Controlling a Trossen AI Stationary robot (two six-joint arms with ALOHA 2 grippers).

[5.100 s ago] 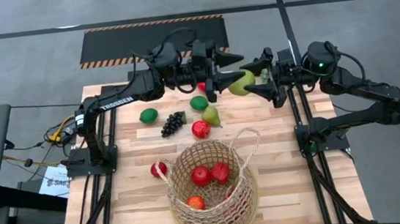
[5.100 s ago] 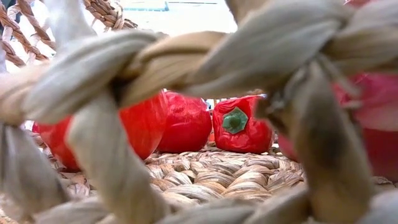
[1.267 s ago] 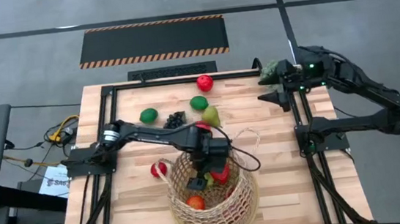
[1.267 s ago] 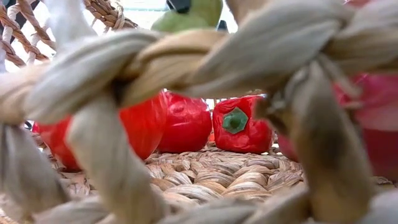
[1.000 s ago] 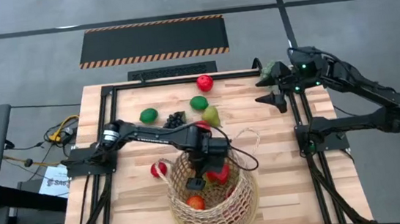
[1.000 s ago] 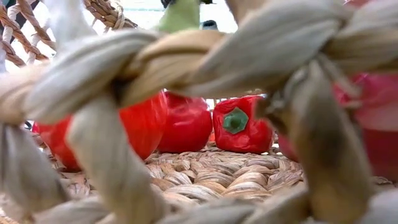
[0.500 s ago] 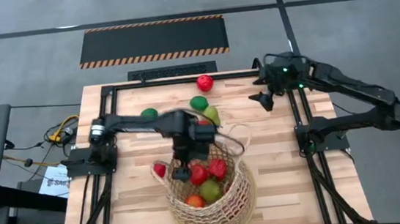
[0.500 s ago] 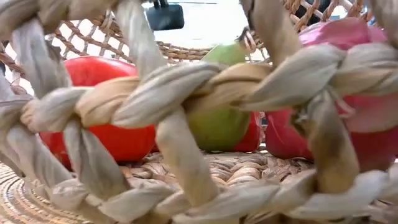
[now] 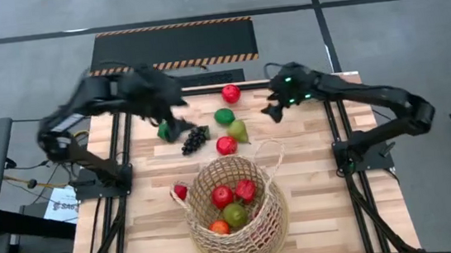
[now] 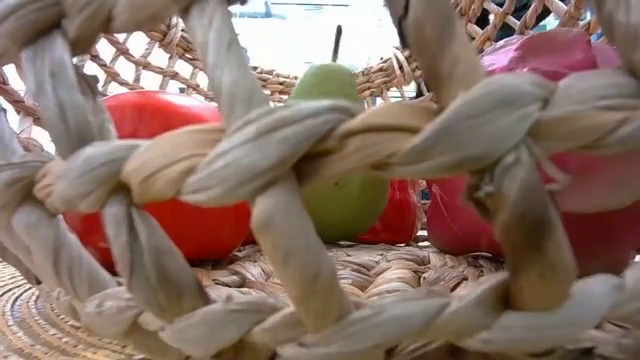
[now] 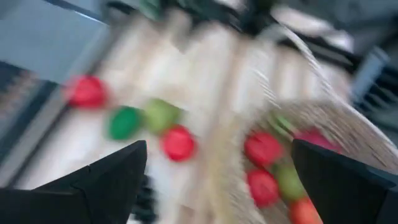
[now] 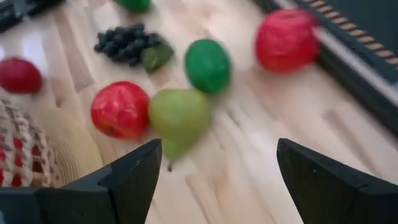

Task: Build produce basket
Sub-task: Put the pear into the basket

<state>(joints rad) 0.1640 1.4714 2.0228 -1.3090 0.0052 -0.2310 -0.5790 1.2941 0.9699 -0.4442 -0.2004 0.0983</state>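
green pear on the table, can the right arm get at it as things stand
Probably yes. The right hand is open and empty, hovering near the pear. A red fruit touches one side, but the side facing the hand looks free.

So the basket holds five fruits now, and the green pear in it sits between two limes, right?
Not quite. The basket does hold five fruits, but the pear sits between red ones, a tomato and another red fruit; the low view shows it.
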